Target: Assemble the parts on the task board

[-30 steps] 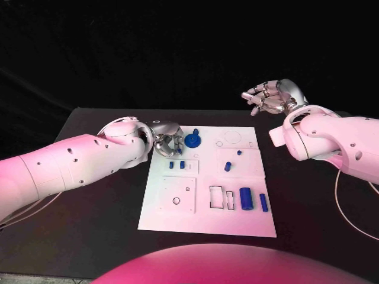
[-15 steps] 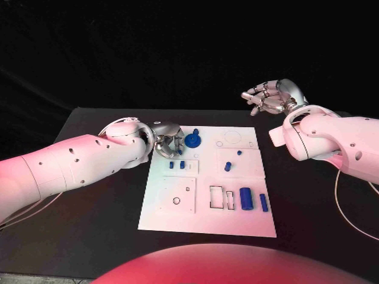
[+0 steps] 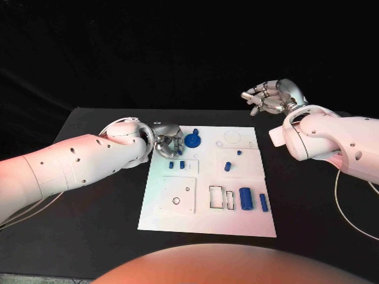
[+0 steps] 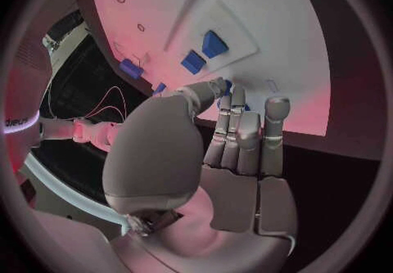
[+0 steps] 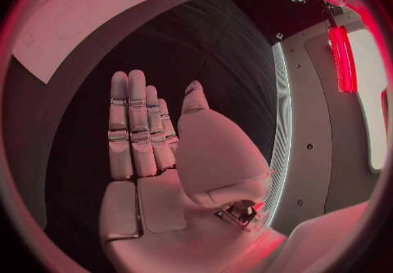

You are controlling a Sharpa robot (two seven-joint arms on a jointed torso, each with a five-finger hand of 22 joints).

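Here the left hand (image 3: 166, 141) sits low beside the round blue part (image 3: 193, 141) on the task board (image 3: 202, 222), fingers together, probably holding a small blue part. The right hand (image 3: 270, 97) waits up high, fingers apart.

Task board (image 3: 205, 207): white, matt, smooth, plastic-like sheet. Parts (image 3: 245, 198): blue, smooth plastic, slight sheen. Round blue part (image 3: 193, 141): glossy plastic. Left hand (image 3: 166, 141) and right hand (image 3: 268, 99): brushed silver metal. Table (image 3: 96, 207): black, matt.
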